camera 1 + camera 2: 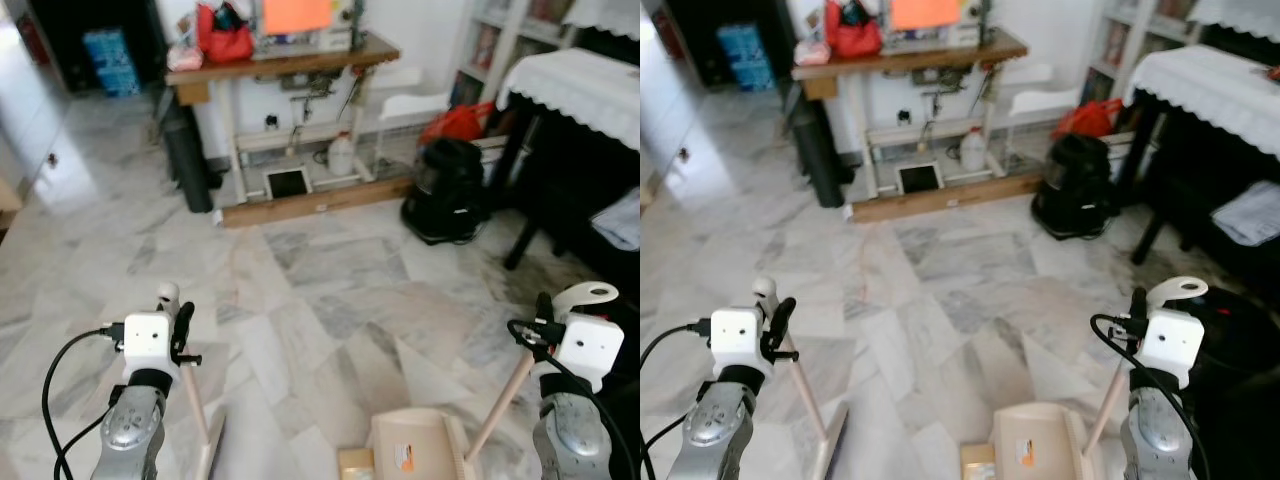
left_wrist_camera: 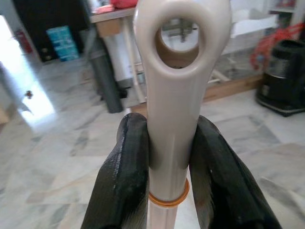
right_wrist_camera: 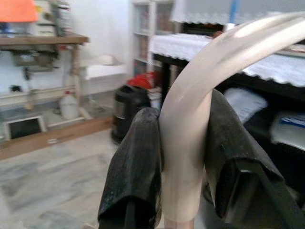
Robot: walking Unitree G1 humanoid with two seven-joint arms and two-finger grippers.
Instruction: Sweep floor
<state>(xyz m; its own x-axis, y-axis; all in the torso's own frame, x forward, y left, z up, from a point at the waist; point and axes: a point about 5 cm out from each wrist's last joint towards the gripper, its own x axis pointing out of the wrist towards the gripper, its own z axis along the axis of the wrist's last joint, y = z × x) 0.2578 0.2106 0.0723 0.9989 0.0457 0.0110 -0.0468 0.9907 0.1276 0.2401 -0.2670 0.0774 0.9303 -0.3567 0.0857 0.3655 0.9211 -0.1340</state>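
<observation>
My left gripper is shut on the cream broom handle, whose looped end stands up between the black fingers. The pale stick slants down to the floor at the lower left. On the right, my right gripper is shut on the curved cream handle of the dustpan; its stick runs down to the beige dustpan resting on the marble floor at the bottom centre. A small tan box lies at the pan's left edge.
A wooden sewing table with a red bag stands at the back. A black vacuum sits right of it. At the right, a dark table with a white cloth. A dark bin leans by the table's left leg.
</observation>
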